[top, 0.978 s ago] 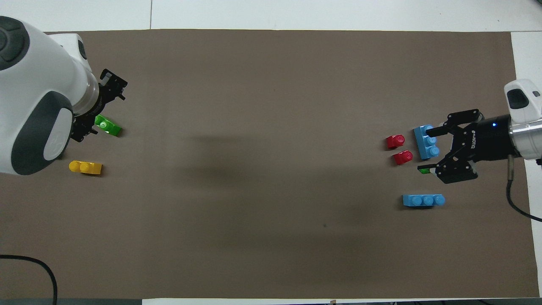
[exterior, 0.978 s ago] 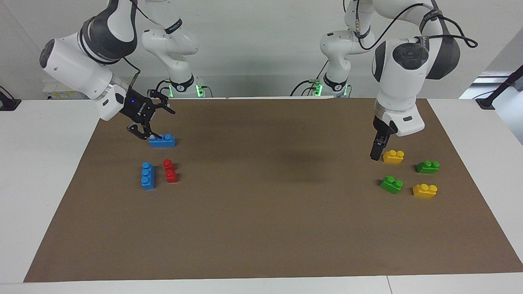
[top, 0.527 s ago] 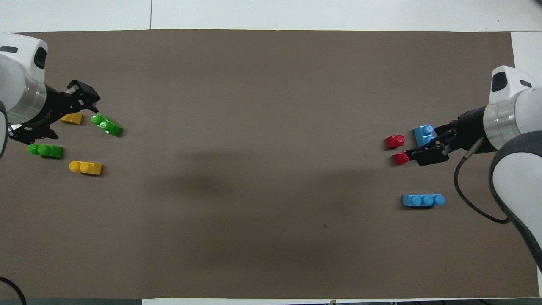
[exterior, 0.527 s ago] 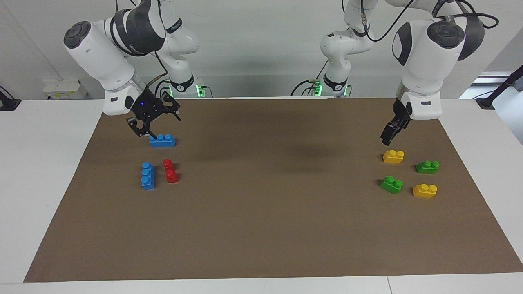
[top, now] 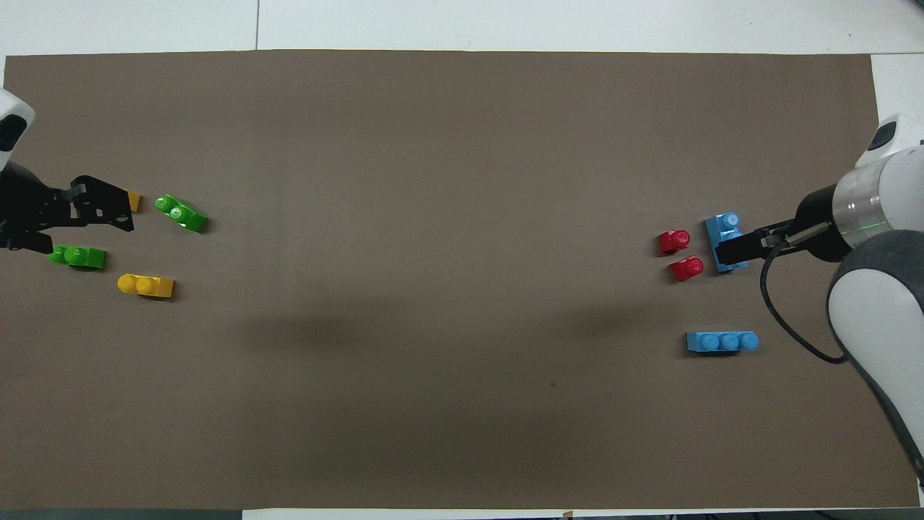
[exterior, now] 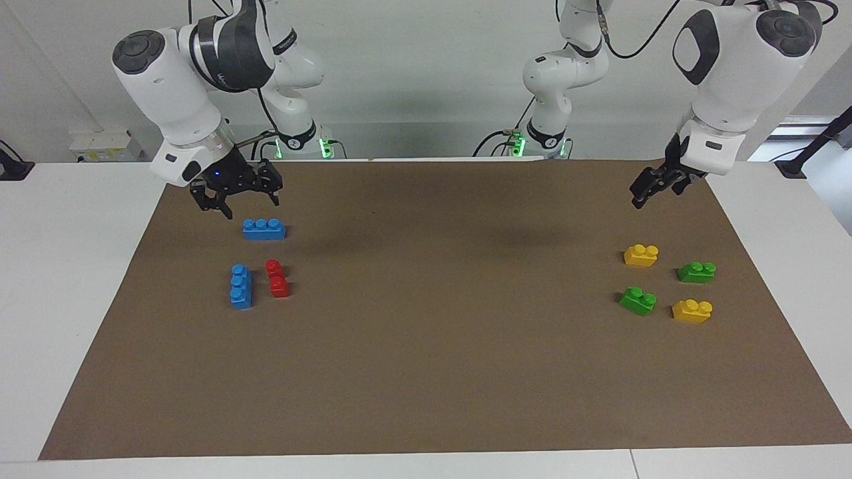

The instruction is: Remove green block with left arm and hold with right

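A: Arms are both showing glossy white shells with dark grey-black bands at the joints. Logging that.

B: The right arm (exterior: pixel 166 86) is wearing a silver wrist ring; a small blue light is glowing on its black claw, the right gripper (exterior: pixel 236 193). Black linkage, spidery build.

A: The left arm (exterior: pixel 732 73) is carrying a matching black hand, the left gripper (exterior: pixel 655 186). Dark oval panels are sitting on its white shell.

B: Black cables are looping off both arms, a thin one trailing by the right wrist. Round grey caps are covering the elbow joints.

A: Green lights are glowing at both bases. Black rings with small white markings are circling them.
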Robot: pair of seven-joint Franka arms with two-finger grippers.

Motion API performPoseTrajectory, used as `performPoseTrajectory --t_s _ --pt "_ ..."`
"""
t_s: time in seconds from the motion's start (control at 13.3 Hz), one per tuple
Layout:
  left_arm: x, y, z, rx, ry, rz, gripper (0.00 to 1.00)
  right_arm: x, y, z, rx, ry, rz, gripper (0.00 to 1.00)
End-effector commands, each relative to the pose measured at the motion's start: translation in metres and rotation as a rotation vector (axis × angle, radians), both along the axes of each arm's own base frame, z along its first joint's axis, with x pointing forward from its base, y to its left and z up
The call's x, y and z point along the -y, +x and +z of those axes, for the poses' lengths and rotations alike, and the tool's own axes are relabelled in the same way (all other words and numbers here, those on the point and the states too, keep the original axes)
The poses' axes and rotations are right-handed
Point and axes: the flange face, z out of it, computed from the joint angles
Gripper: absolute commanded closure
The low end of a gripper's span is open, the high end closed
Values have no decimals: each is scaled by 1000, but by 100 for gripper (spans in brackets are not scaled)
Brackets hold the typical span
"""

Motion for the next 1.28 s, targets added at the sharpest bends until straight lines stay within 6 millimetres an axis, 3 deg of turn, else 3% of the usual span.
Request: performPoseTrajectory --t_s 0.0,0.23,0.45,0.53,0.75,0.83,1.2 --pt "-3 -12 11 -41 -22 -83 0 4 6 1 -36 -41 -119 0" --pt "4 -20 25 -53 -18 -111 0 18 0 -5 -84 -51 -116 0" --pt "16 -25 35 -31 -9 -128 0 11 13 -2 -64 -84 -75 0" --pt "14 -25 35 -29 -9 -125 0 22 16 5 -57 -84 -95 0" --pt "4 -18 40 -21 -29 -106 0 20 40 35 -68 -90 -102 0" --pt "4 -12 33 -35 -43 -107 0 19 44 40 -56 -89 -103 0" --pt "-8 -7 37 -22 -131 -69 0 20 40 42 -59 -92 -115 0"
